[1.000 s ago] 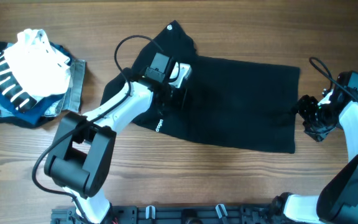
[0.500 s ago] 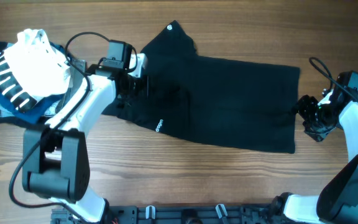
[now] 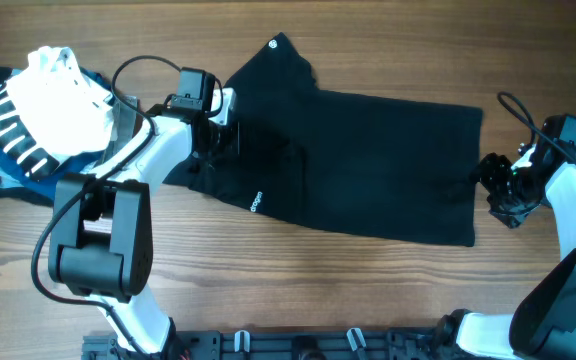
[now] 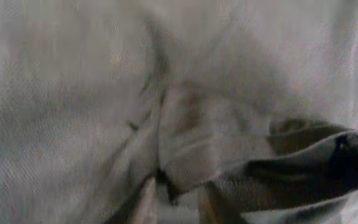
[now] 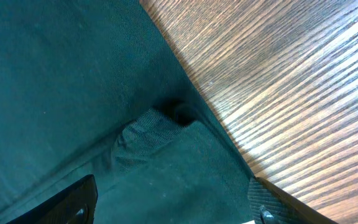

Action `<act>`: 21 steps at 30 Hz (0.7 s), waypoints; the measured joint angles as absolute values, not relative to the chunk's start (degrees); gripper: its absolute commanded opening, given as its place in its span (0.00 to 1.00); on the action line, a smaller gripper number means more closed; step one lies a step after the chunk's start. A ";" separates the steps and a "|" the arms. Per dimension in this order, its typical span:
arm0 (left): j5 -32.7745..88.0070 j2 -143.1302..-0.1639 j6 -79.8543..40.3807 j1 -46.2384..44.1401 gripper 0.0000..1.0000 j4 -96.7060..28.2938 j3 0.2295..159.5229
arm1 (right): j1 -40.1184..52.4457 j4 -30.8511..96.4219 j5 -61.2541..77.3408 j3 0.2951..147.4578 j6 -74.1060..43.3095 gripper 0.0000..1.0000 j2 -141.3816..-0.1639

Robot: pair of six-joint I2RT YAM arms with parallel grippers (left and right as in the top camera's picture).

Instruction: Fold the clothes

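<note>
The black T-shirt (image 3: pixel 378 160) lies spread flat across the middle of the wooden table, with small white lettering (image 3: pixel 256 202) near its left front edge. My left gripper (image 3: pixel 214 143) sits low on the shirt's left end. In the left wrist view its fingers (image 4: pixel 180 200) are close together with a bunched fold of fabric (image 4: pixel 191 130) between them. My right gripper (image 3: pixel 490 188) is at the shirt's right edge. In the right wrist view its jaws (image 5: pixel 173 205) are wide apart over the fabric (image 5: pixel 73 74), beside the bare table (image 5: pixel 291 93).
A pile of other clothes lies at the far left: a white garment (image 3: pixel 60 92) on top of a navy white-striped one (image 3: pixel 8 132), with grey fabric (image 3: pixel 123 125) beside it. The left arm's cable (image 3: pixel 133 68) loops above the left gripper.
My left gripper has moved left from the shirt's middle-left to its left end, and the fabric there still reaches about as far left. The right arm has not moved.
</note>
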State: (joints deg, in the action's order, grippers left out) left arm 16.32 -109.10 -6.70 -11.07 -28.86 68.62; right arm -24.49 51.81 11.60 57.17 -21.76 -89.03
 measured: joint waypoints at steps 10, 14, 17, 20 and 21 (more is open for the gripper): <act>17.63 -109.10 -6.50 -11.07 0.04 -22.92 68.62 | -24.49 51.83 11.60 57.17 -21.76 0.78 -89.03; 17.96 -109.10 -7.22 -11.07 0.04 -19.11 68.62 | -24.49 51.81 11.60 57.17 -21.76 0.78 -89.03; 18.11 -109.10 -8.29 -11.07 0.09 -13.96 68.60 | -24.49 51.79 11.60 57.17 -21.76 0.78 -89.03; 18.28 -109.10 -8.82 -11.07 0.48 -10.70 68.62 | -24.49 51.44 11.60 57.17 -21.76 0.79 -89.03; 18.31 -109.10 -9.23 -11.07 0.50 -9.82 68.62 | -24.49 51.37 11.60 57.17 -21.76 0.78 -89.03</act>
